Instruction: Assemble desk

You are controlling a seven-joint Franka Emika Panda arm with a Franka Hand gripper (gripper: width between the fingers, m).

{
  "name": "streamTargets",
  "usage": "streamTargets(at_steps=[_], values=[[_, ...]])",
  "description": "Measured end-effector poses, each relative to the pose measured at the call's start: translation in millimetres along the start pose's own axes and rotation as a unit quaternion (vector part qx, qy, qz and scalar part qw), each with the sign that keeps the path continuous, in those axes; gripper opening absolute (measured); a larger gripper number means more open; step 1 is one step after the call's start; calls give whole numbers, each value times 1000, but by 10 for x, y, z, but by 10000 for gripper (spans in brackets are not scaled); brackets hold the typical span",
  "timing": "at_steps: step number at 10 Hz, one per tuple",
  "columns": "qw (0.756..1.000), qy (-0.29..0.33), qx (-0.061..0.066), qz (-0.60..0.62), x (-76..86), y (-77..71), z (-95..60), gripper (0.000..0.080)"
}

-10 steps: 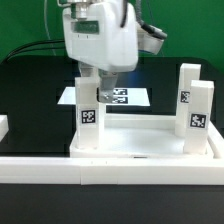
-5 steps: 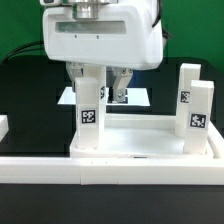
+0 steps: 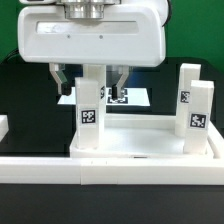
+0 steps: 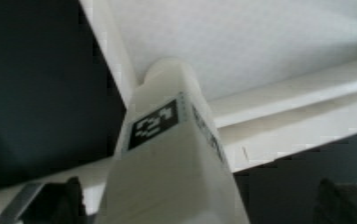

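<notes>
- Exterior view: gripper [image 3: 89,82] open at centre frame, jaws either side of the leg [image 3: 88,112] standing in the tabletop [image 3: 145,142] near corner socket. Best centred before closing.
- Wrist view: leg [image 4: 166,140] runs up mid-frame between fingertips [image 4: 50,200]; contact probably none, blurred.

White desk [image 3: 145,140] (four tagged legs upright)

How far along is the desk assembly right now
Done: four legs stand upright in the tabletop, two on the exterior view's right, two on its left. In hand: nothing; the open gripper straddles a left leg. Left: I see no loose leg.
</notes>
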State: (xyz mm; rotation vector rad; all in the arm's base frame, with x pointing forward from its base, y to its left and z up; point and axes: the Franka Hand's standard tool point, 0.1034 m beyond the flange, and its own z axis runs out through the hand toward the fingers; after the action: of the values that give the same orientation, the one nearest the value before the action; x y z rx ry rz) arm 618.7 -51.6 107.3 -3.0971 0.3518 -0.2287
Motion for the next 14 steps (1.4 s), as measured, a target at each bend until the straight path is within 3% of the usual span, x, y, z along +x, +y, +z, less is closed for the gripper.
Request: streamTargets(at_steps=[2,5,6,7,9,12,14], values=[[998,-1,-1,-56,-14,2,-1,649],[990,-3,-12,-141,-13,17,-2,649],[988,-4,-13,-156,-12,24,-2,521],[986,-4,-14,-164,-13,33,0,521],[987,-4,-14,-163,-13,34,2,287],[989,-4,-14,-147,-14,34,3,288],[1000,-3,-10,-21,-22,59,6,288]])
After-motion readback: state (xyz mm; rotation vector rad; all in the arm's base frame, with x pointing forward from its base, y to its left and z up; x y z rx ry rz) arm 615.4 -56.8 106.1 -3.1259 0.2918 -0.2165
